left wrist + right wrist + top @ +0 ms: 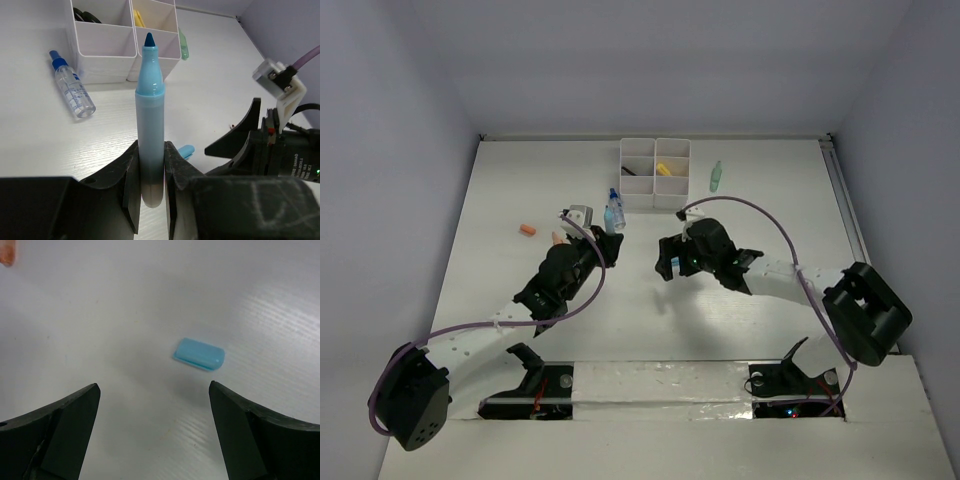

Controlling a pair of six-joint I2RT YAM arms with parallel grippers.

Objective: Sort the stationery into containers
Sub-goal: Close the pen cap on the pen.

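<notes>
My left gripper (pixel 150 175) is shut on the lower barrel of a light blue marker (pixel 150 110), whose uncapped dark blue tip points up toward the white divided organizer (pixel 105 55). In the top view the left gripper (pixel 586 236) sits just below the organizer (pixel 655 172). The marker's blue cap (pixel 199 354) lies flat on the table, ahead of my open right gripper (pixel 155 405) and slightly to its right. That cap (pixel 186 151) also shows beside the left fingers. The right gripper (pixel 669 260) hovers mid-table, facing the left one.
A small spray bottle (pixel 72 92) with a blue cap lies left of the organizer. A green item (pixel 716 176) lies right of it, an orange piece (pixel 528 230) further left. The organizer's cells hold a black item (pixel 84 16) and a yellow one (pixel 140 19).
</notes>
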